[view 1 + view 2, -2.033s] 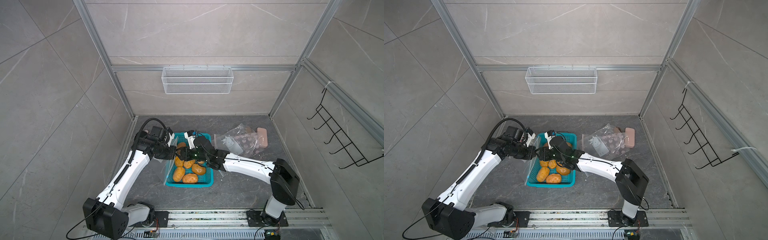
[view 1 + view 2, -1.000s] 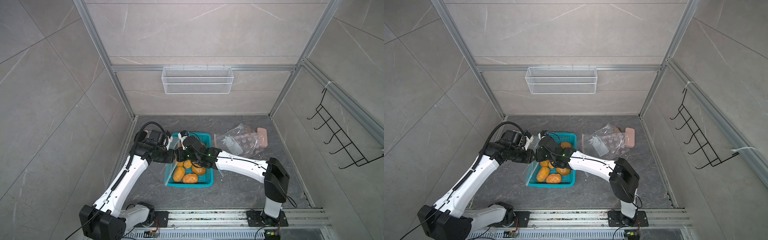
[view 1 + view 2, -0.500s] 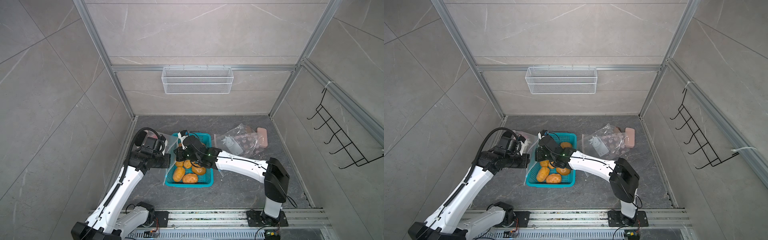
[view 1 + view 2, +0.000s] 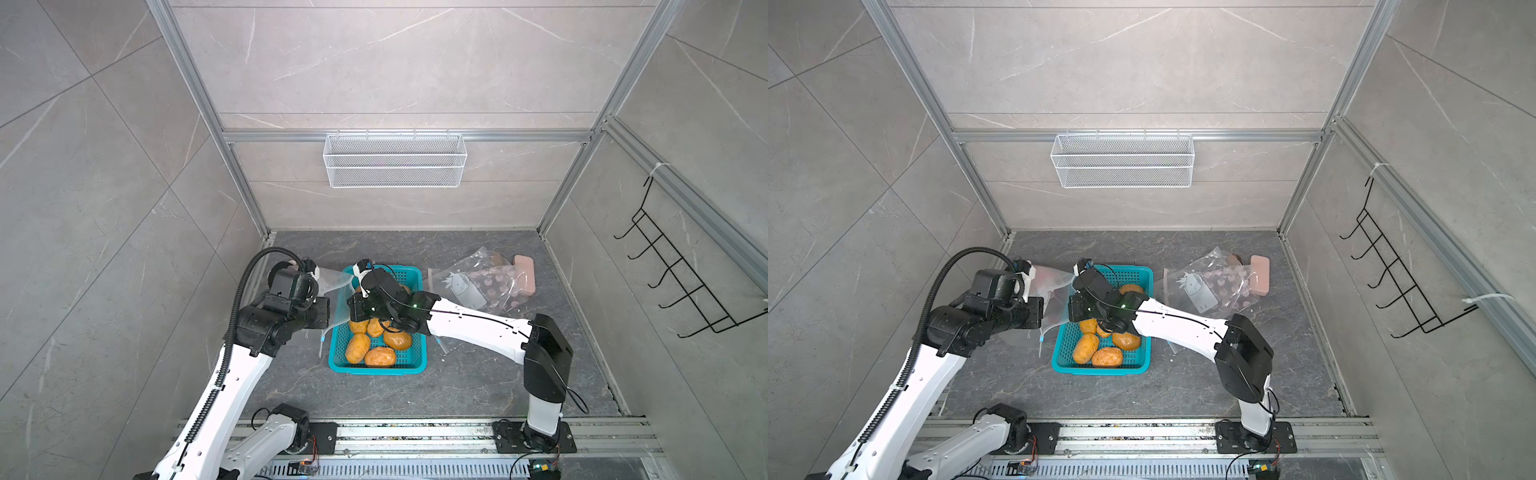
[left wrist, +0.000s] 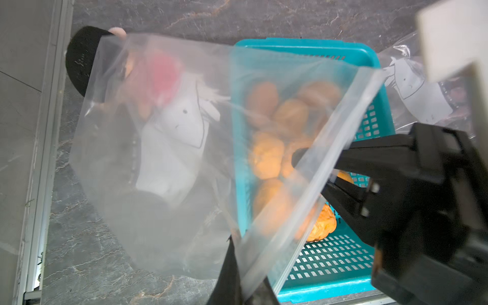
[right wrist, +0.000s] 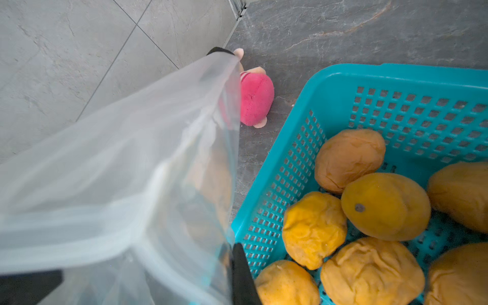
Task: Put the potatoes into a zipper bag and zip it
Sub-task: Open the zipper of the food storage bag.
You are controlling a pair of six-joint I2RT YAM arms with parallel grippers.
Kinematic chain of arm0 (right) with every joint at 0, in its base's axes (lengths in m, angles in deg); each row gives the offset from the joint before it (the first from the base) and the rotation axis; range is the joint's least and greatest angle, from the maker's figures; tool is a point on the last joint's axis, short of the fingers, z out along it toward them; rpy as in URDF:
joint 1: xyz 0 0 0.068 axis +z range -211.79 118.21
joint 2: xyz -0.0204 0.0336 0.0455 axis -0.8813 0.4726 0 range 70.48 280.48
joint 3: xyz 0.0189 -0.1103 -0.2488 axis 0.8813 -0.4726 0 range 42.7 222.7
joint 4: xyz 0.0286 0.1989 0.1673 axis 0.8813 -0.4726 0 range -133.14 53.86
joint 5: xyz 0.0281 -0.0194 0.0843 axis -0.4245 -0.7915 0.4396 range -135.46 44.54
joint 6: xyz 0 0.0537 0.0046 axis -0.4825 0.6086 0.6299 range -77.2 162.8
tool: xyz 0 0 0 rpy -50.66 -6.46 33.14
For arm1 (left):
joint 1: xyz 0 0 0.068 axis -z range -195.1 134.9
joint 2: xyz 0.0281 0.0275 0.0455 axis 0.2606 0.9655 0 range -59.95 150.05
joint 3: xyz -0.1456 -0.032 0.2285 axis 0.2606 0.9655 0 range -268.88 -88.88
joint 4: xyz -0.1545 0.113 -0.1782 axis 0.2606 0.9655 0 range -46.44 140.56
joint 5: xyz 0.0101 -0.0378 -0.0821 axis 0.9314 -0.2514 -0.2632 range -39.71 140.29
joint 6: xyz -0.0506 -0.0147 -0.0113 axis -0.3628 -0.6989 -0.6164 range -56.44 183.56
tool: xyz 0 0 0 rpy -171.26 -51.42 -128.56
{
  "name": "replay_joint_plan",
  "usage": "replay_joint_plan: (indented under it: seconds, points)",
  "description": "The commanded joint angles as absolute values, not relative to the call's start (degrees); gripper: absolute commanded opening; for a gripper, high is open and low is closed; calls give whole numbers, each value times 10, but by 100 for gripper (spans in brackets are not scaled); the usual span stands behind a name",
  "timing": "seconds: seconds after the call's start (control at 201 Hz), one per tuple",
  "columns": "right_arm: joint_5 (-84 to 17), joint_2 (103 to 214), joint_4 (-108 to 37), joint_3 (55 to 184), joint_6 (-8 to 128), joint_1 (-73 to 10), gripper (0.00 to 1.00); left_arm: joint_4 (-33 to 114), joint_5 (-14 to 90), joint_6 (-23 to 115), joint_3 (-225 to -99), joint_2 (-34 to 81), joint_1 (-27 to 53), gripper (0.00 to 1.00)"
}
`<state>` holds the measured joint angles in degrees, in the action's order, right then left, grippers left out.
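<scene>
Clear zipper bag point(image 4: 334, 286) clenched by left gripper point(image 5: 245, 266), right gripper point(image 5: 315, 171).
Potatoes point(image 4: 380, 356) in teal basket point(image 4: 376, 370), three o'clock; bagging, zipping remain.

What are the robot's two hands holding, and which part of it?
Both hold the clear zipper bag by the zip strip at its mouth: the left gripper pinches near one end, the right gripper pinches farther along.
</scene>
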<state>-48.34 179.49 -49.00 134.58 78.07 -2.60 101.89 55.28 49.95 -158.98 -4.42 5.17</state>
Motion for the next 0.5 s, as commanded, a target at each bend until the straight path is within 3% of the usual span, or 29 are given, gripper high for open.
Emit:
replay_joint_plan:
  seconds: [0.0, 0.254, 0.498]
  points:
    - [-501, 1815, -547, 1379, 747, -26, 4, 1035, 578, 498, -1620, -43, 53, 0]
    - [-474, 1839, -570, 1412, 723, -25, 9, 983, 595, 498, -1594, -44, 53, 0]
    - [-466, 1853, -585, 1425, 703, -25, 24, 910, 591, 499, -1544, -44, 53, 0]
